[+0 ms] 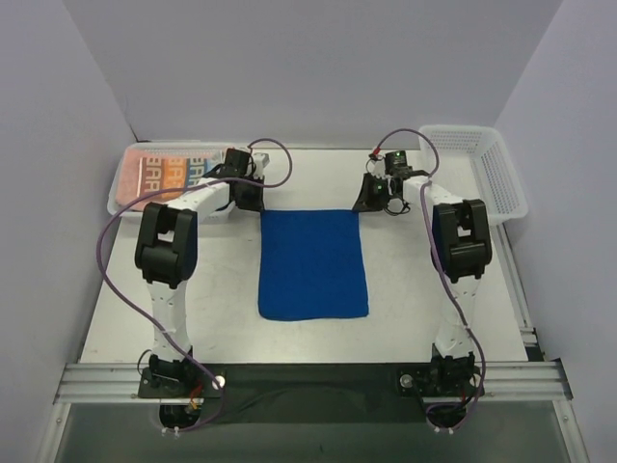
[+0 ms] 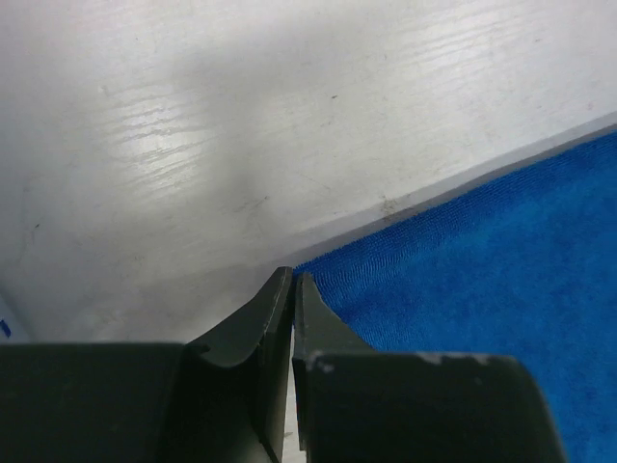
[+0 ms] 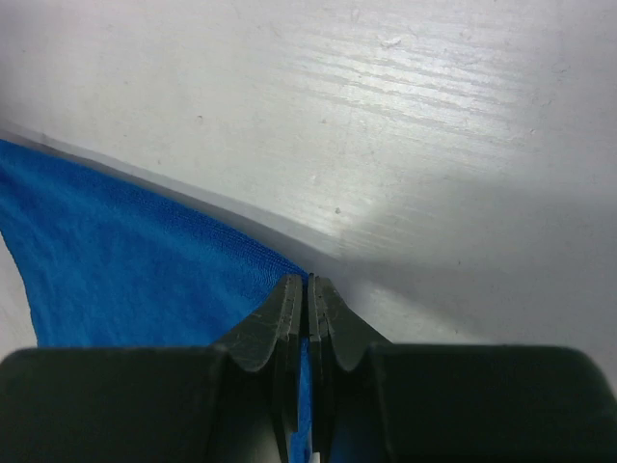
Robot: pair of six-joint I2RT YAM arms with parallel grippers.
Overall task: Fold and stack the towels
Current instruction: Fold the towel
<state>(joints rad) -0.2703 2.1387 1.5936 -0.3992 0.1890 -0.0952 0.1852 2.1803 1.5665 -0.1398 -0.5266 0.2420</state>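
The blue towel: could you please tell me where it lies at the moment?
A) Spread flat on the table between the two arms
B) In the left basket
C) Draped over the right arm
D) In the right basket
A: the blue towel lies spread flat on the table, with the left gripper and right gripper at its far corners.

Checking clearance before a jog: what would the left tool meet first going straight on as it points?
Probably the bare table just past the corner of the blue towel, where the left tool sits shut; depth unclear.
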